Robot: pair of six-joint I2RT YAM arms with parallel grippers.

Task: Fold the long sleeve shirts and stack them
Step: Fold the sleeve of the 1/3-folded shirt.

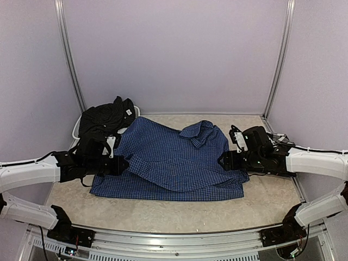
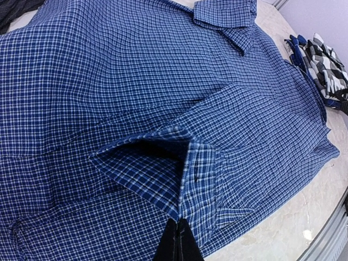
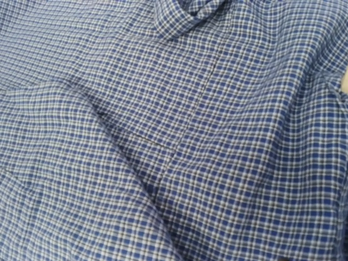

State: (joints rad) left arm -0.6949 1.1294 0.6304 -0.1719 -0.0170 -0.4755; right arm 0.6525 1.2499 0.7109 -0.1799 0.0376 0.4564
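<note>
While the left pincer [image 2: 176, 239] is clamped shut on a fold of the blue shirt [image 1: 174, 163], the cloth stands up in a small tent right at its tips, with a dark pocket opening just beyond them. To fold well, I judge the pinched edge should travel low and taut across the body, so the layer beneath does not drag along. It should then be laid with its edge parallel to the shirt's side.

Across the shirt from those tips, the right pincer [image 1: 223, 160] hangs at the opposite edge of the same garment. Its own camera shows only checked fabric, no fingers, but it is open and not holding anything. If it pressed that edge flat, the pull would likely stay clean.

Farther out from the left tips, the collar [image 2: 225, 13] lies rumpled and may need smoothing. Past it, the black-and-white check shirt [image 2: 323, 65] sits bunched on the table [image 1: 163, 215], close by the right arm. On the far side of the left pincer, the black shirt [image 1: 106, 117] is heaped against the blue one's corner, near enough to snag a wide sweep.
</note>
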